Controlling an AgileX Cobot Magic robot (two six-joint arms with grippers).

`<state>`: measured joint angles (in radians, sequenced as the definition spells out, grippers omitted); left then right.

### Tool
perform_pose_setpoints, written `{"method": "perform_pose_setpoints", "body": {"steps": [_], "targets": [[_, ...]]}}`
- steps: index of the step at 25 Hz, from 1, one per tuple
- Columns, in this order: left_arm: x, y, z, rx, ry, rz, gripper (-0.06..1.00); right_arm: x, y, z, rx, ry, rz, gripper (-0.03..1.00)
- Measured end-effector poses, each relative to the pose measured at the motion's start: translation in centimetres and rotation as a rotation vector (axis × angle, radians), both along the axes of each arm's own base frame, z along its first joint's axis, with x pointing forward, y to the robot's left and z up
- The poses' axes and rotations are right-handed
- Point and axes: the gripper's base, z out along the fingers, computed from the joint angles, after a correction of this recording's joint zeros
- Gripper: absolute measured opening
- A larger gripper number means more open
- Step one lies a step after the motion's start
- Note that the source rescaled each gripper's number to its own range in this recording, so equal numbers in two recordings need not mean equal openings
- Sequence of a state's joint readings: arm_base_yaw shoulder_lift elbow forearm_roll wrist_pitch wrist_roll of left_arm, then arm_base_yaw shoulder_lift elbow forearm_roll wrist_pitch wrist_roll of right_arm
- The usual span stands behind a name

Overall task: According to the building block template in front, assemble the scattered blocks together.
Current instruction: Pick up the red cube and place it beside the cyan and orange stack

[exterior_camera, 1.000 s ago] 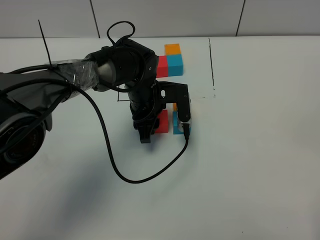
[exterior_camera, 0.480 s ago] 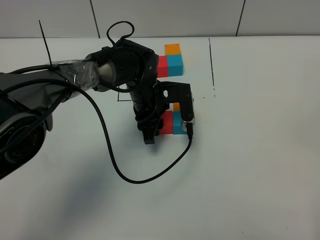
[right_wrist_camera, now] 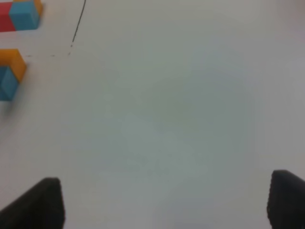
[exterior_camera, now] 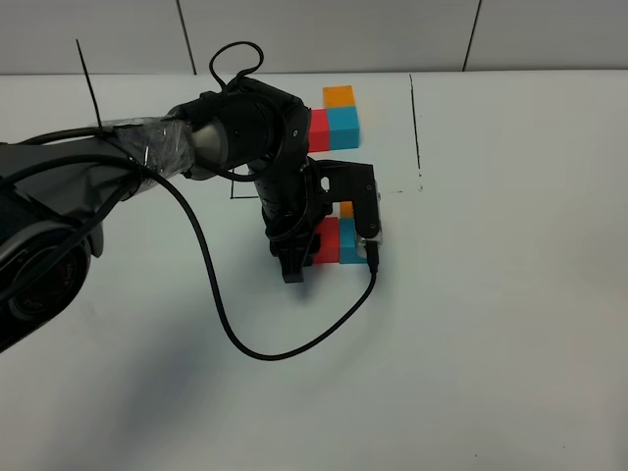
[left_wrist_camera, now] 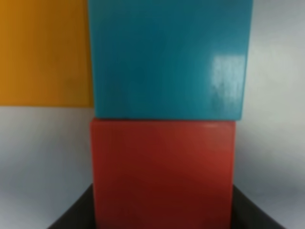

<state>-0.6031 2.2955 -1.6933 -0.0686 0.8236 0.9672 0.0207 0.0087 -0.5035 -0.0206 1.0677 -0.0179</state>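
Note:
The building block template (exterior_camera: 334, 123), a red, cyan and orange cluster, sits at the back of the table and also shows in the right wrist view (right_wrist_camera: 19, 14). The scattered blocks lie below it. The red cube (exterior_camera: 326, 240) touches the cyan cube (exterior_camera: 349, 247), and the orange cube (exterior_camera: 346, 209) is just behind the cyan one. My left gripper (exterior_camera: 319, 245) is shut on the red cube (left_wrist_camera: 162, 171), with the cyan cube (left_wrist_camera: 169, 57) against it and the orange cube (left_wrist_camera: 43, 52) beside the cyan. My right gripper (right_wrist_camera: 164, 205) is open and empty, far from the blocks.
A black cable (exterior_camera: 245, 339) loops from the left arm across the white table (exterior_camera: 491, 294). Thin black lines (exterior_camera: 415, 123) are drawn on the table near the template. The left arm covers part of the blocks.
The left gripper moved a little to the right with the red cube, bringing it against the cyan cube. Nothing has moved in the last half second.

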Motion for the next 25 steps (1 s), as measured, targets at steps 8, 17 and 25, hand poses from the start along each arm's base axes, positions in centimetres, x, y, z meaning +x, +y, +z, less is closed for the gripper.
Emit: {"method": "perform_pose_setpoints", "body": {"steps": [8,17,25], "targets": [[-0.01,0.0,0.0,0.002,-0.002,-0.024,0.0,0.0,0.0,0.0,0.0,0.0,0.0,0.73],[-0.01,0.01,0.0,0.003,-0.002,-0.03,0.0,0.0,0.0,0.0,0.0,0.0,0.0,0.73],[0.0,0.0,0.39,-0.001,-0.007,-0.026,0.19,0.0,0.0,0.0,0.0,0.0,0.0,0.73]]}}
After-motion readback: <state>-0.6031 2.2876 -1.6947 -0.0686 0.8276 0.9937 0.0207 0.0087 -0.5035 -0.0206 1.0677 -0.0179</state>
